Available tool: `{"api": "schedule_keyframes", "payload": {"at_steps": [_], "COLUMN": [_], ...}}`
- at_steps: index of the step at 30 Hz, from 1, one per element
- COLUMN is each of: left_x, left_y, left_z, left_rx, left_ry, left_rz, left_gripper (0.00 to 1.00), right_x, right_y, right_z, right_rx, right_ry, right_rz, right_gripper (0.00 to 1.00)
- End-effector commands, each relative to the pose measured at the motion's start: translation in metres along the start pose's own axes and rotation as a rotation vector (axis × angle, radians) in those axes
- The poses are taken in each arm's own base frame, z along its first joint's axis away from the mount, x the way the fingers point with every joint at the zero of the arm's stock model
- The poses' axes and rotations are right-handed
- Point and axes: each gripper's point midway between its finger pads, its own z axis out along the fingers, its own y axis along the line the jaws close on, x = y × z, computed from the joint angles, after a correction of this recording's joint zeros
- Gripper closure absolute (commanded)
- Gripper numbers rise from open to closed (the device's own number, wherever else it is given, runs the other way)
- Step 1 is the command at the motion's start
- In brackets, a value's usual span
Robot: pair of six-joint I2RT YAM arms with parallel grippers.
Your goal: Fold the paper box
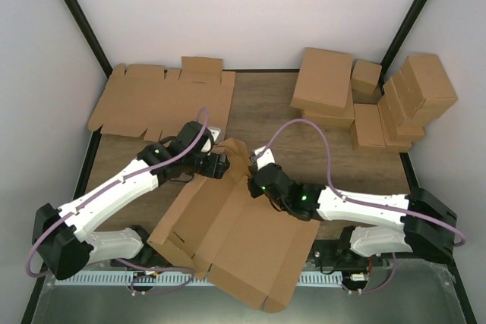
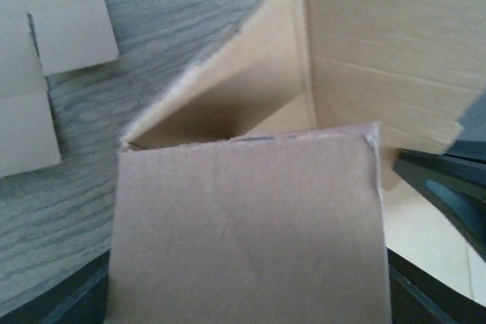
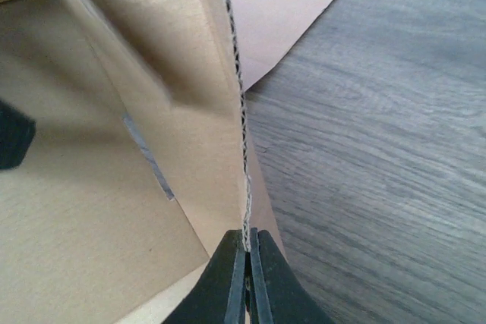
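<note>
The paper box (image 1: 235, 240) lies as a brown cardboard blank between the two arms, its far end partly raised into walls. My left gripper (image 1: 220, 163) is at that raised end. In the left wrist view a cardboard flap (image 2: 243, 225) covers the space between its fingers (image 2: 68, 305), which stand wide apart at the lower corners, so the gripper (image 2: 247, 297) is open. My right gripper (image 1: 258, 176) is shut on the edge of an upright wall of the box (image 3: 190, 111). Its dark fingertips (image 3: 235, 271) pinch the corrugated edge (image 3: 247, 244).
Flat brown blanks (image 1: 163, 100) lie at the back left of the wooden table (image 1: 266, 104). Closed brown boxes (image 1: 326, 85) are stacked at the back right, with more (image 1: 414, 96) against the right wall. Black frame posts stand at both back corners.
</note>
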Motion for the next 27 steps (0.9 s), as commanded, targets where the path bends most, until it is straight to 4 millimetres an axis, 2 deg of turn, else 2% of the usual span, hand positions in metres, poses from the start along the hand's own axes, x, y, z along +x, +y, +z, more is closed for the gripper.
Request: {"api": "schedule_keyframes", "payload": {"at_steps": [1, 3, 6, 13, 17, 21, 24, 27], "left_x": [-0.028, -0.025, -0.022, -0.025, -0.021, -0.019, -0.018, -0.014], "left_y": [0.003, 0.005, -0.002, -0.019, -0.014, -0.011, -0.02, -0.037], "left_z": [-0.007, -0.003, 0.002, 0.002, 0.001, -0.007, -0.014, -0.019], "left_rx": [-0.043, -0.058, -0.014, 0.064, 0.025, -0.009, 0.029, 0.134], "left_ry": [-0.09, -0.067, -0.044, -0.054, -0.009, 0.027, 0.033, 0.041], "left_rz": [0.015, 0.028, 0.042, 0.071, 0.126, 0.155, 0.153, 0.147], "left_gripper": [0.27, 0.27, 0.28, 0.27, 0.22, 0.21, 0.21, 0.2], "right_x": [-0.023, -0.025, -0.027, -0.016, -0.018, -0.023, -0.023, -0.023], "right_y": [-0.012, -0.016, -0.014, -0.012, -0.02, -0.027, -0.028, -0.03], "right_z": [-0.018, -0.024, -0.033, -0.038, -0.04, -0.043, -0.044, -0.042], "right_rx": [0.036, 0.032, -0.005, -0.048, -0.006, 0.026, 0.032, 0.044], "right_ry": [-0.105, -0.116, -0.115, -0.079, -0.096, -0.117, -0.128, -0.139], "right_rz": [-0.004, -0.024, -0.026, -0.021, -0.066, -0.086, -0.1, -0.12], "right_gripper": [0.99, 0.99, 0.99, 0.99, 0.99, 0.99, 0.99, 0.99]}}
